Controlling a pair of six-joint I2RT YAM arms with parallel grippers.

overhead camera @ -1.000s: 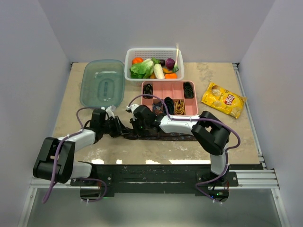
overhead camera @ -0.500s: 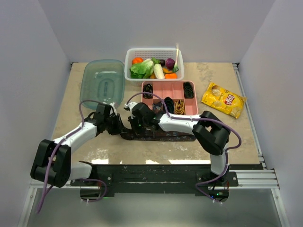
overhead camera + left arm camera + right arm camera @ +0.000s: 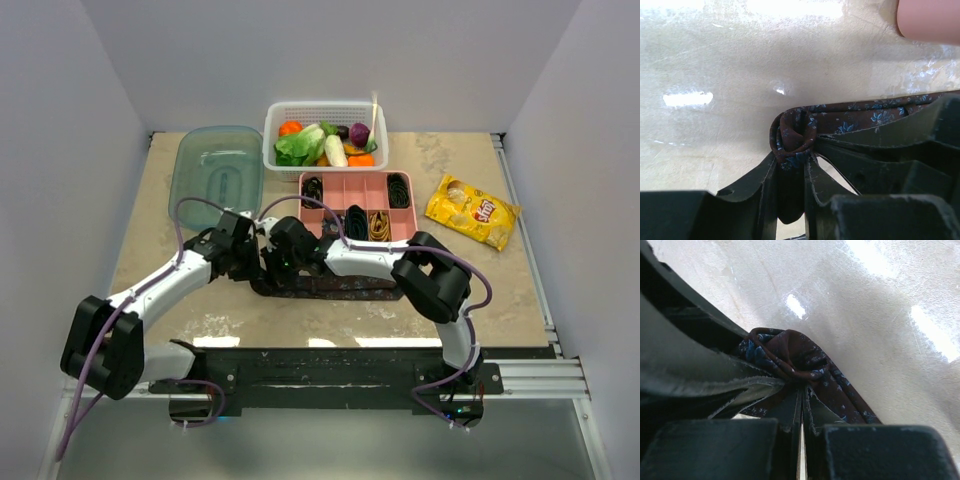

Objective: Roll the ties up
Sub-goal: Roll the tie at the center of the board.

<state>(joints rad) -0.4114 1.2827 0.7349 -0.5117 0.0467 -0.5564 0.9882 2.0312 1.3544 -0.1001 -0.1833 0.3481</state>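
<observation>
Clamping the maroon tie (image 3: 796, 131) at its rolled end, the left gripper (image 3: 790, 167) grasps the coil. Right gripper (image 3: 801, 399) clenched on adjoining fabric.

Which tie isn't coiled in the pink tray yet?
The maroon floral tie: it lies stretched out in front of the pink tray, whose compartments hold black coils and a gold coil.

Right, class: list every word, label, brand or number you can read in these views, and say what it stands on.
Snack bag: a red logo with pale lettering, too small and blurred to read.
Tie: a small flower pattern only, no words.
No other readable text, numbers or signs in any view.
</observation>
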